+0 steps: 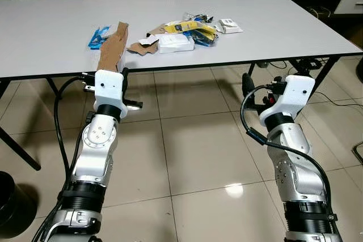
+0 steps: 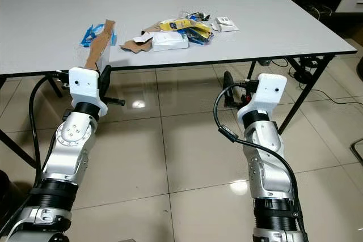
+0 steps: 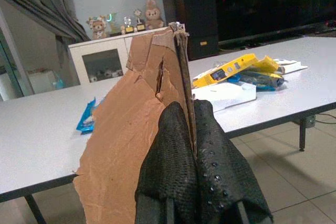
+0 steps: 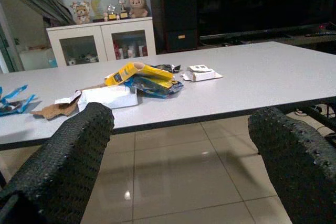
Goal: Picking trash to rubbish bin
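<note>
Rough brown cardboard piece is showing torn edges; matt grey table is standing on glossy tiled floor.

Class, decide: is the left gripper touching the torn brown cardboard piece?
Touching. In the left wrist view the left gripper has its jaws pressed shut on the edge of the cardboard piece, no gap between them.

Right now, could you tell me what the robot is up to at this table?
It is clearing trash. The left gripper is shut on a torn brown cardboard piece, held at the white table's near edge. The right gripper hangs open in front of the table edge. A white box, yellow packaging and blue wrappers lie on the table.
</note>
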{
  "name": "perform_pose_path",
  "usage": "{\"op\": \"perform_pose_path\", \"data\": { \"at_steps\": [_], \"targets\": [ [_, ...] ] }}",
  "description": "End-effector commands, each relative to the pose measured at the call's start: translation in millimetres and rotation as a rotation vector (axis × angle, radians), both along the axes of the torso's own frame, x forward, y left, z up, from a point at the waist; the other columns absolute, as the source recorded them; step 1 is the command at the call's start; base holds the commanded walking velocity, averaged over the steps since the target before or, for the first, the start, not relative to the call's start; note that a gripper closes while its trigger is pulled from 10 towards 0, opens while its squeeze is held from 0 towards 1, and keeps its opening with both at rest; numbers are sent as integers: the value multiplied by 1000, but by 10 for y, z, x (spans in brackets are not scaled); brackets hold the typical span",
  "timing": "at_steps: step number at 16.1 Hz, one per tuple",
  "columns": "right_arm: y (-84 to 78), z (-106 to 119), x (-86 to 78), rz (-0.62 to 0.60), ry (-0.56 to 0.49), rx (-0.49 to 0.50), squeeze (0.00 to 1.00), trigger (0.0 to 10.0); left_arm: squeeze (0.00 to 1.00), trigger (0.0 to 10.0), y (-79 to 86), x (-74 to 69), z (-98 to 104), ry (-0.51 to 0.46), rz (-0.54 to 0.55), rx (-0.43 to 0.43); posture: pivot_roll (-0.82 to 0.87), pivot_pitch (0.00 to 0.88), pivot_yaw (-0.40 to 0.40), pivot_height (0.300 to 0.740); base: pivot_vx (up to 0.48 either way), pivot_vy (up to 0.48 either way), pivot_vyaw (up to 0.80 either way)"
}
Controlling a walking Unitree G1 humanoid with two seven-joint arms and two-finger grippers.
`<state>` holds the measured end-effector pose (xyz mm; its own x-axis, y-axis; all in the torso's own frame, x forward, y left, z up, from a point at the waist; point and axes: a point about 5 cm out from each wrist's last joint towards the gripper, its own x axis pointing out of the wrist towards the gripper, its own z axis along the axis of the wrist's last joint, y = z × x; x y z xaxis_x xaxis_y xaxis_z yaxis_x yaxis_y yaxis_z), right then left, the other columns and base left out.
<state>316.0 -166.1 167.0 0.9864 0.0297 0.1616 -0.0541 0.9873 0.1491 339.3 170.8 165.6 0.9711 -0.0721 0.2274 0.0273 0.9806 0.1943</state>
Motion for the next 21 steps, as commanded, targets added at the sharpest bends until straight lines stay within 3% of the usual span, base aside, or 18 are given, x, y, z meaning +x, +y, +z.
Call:
{"op": "perform_pose_path", "data": {
  "at_steps": [1,21],
  "targets": [
    [-28,-12,-8,-12,0,-10,0,10000,0,10000,-48,-10,9,-11,-25,8,-26,0,-12,740,0,0,0],
    [-30,-5,10,-28,-8,-6,0,10000,0,10000,-45,37,42,-15,-29,8,-27,0,0,740,0,0,0]
  ]
}}
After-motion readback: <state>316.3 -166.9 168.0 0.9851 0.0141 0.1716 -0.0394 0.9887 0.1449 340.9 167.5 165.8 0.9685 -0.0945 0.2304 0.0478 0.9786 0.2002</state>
